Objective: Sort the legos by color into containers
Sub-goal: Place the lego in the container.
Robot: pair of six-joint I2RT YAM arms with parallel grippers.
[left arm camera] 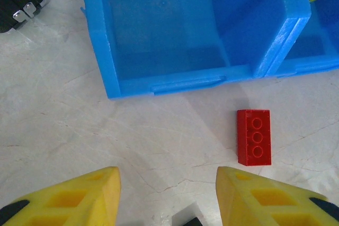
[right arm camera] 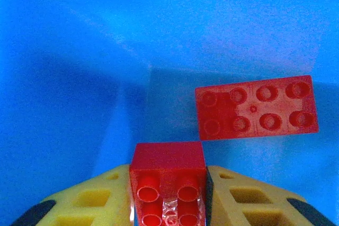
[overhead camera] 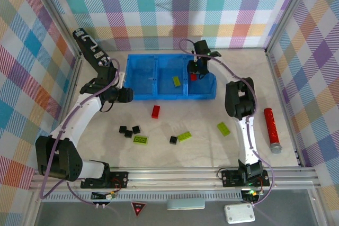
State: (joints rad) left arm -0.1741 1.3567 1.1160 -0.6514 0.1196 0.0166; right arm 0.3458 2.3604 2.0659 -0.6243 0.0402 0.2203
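Currently, right compartment [overhead camera: 205, 86] holds a red brick [right arm camera: 257, 108], middle compartment [overhead camera: 168, 91] a lime brick [overhead camera: 176, 81].

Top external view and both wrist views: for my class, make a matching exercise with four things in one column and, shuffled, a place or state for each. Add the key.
Things
1. right tool
2. left tool
3. middle compartment
4. red cylinder

Places or states
A. lies on the table, to the right of the right arm
B. open, over the table near a loose red brick
C. shut on a small red brick, over the right compartment
D. holds a lime green brick

Pairs: 1-C, 2-B, 3-D, 4-A
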